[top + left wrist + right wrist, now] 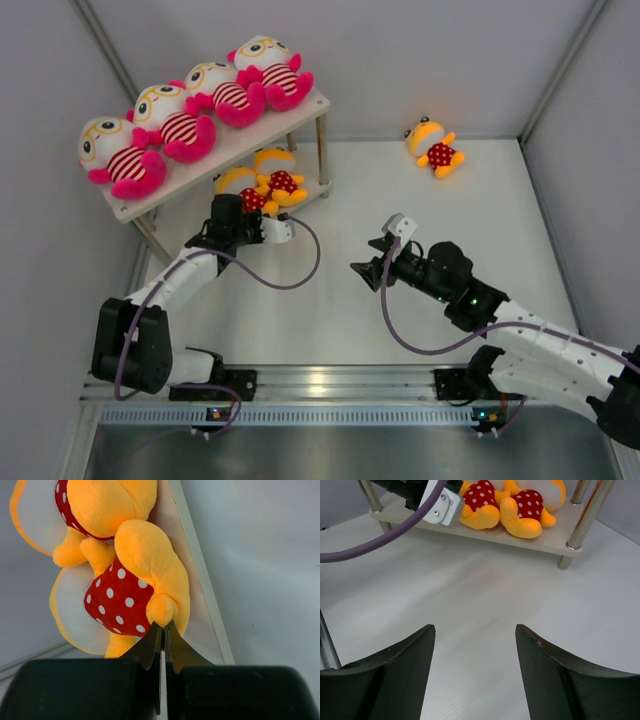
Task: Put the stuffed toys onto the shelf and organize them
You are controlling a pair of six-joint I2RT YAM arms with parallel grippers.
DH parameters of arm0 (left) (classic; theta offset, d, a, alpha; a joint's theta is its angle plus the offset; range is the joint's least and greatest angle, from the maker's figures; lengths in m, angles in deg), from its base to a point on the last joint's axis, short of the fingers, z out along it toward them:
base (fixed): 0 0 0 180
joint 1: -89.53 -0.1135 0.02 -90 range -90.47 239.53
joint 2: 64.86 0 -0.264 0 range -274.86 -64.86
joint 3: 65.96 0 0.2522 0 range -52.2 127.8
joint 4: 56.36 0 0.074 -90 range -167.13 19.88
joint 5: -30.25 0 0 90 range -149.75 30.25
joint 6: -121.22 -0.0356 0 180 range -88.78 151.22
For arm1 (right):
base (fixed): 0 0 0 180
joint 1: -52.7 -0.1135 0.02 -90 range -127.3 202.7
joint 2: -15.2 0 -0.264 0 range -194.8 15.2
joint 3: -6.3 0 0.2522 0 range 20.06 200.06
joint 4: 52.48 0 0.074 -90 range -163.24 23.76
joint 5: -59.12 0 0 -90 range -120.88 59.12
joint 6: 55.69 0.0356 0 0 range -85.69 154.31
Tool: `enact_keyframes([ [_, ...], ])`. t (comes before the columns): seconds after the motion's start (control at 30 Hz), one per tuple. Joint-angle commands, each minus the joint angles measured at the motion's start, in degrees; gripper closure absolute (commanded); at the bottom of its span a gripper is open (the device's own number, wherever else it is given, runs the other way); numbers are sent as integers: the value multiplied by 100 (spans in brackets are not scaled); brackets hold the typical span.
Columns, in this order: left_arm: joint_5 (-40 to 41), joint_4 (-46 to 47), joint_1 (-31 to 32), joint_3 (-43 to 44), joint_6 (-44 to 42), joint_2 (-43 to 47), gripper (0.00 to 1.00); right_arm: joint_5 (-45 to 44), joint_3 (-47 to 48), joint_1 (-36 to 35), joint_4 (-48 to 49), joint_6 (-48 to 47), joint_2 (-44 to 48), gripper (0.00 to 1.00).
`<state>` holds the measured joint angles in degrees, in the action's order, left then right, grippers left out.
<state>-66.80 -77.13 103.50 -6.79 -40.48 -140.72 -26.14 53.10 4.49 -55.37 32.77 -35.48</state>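
Observation:
Four larger striped-shirt stuffed toys (175,120) lie in a row on the top board of the shelf (252,135). Two smaller yellow toys in dotted shirts (280,180) lie on the lower board (200,615). A third small yellow toy (433,145) lies on the table at the back right. My left gripper (246,207) is shut, and its tips (163,626) touch the foot of one lower-tier toy (120,597). My right gripper (368,257) is open and empty over the table middle (475,630), facing the shelf and both small toys (480,502).
The shelf stands at the back left on thin silver legs (582,515). Grey walls enclose the table on three sides. The left arm's wrist and purple cable (380,537) lie in front of the lower tier.

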Motion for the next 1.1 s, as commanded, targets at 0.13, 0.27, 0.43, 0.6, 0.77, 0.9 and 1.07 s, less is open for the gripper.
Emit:
enact_keyframes([
  [0.13,-341,349,-97,144,-415,-176,100,-183,45,250,-112,284,-74,34],
  [0.27,-341,94,-150,170,-467,-70,100,-166,19,259,-103,277,-83,33],
  [0.43,-70,-82,-176,135,-424,141,34,-218,53,277,-120,399,-109,26],
  [0.6,247,-91,-176,258,-169,334,5,-621,544,907,-857,1093,-494,20],
  [0.77,344,-652,-167,434,-318,807,5,-1123,861,2234,-1569,1867,-934,21],
  [0.9,424,-1362,-159,434,-380,1134,4,-686,1625,3928,-1466,2184,-1839,22],
  [1.07,336,-1821,-141,504,269,1485,4,-115,3160,5037,-1140,2588,-3496,23],
])
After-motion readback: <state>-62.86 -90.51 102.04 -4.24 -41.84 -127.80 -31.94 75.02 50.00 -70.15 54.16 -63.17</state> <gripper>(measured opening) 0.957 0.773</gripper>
